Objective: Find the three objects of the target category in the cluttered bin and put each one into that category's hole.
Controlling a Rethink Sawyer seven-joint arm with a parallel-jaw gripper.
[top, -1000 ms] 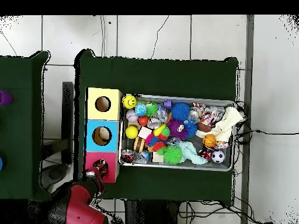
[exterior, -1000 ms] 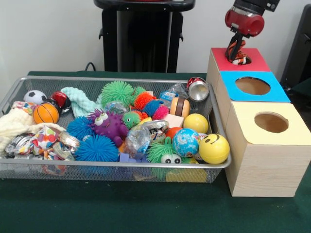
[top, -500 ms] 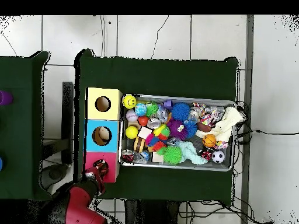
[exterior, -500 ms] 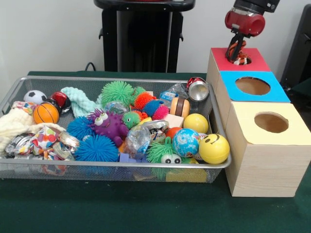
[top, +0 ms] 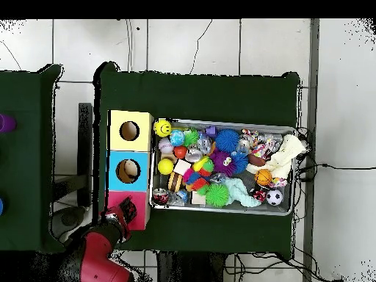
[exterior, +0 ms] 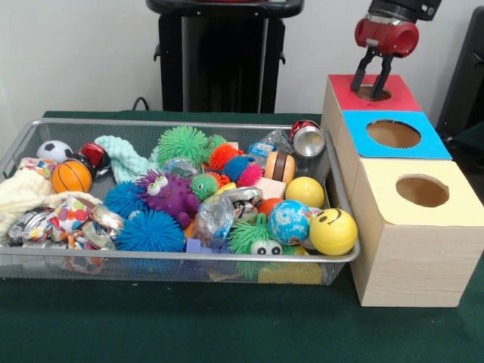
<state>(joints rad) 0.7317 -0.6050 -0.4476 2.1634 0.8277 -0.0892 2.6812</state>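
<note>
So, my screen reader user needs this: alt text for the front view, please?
An open, empty gripper hangs over the red-topped box's hole, beside blue and yellow boxes. Left of them, a mesh bin is crammed with toys.

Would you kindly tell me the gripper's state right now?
Gripper: open and empty, hanging just above the red hole.

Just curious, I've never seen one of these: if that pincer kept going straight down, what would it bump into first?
Probably nothing at first: the open pincer hangs over the red box's hole, so it would likely enter that, though depth is unclear.
</note>
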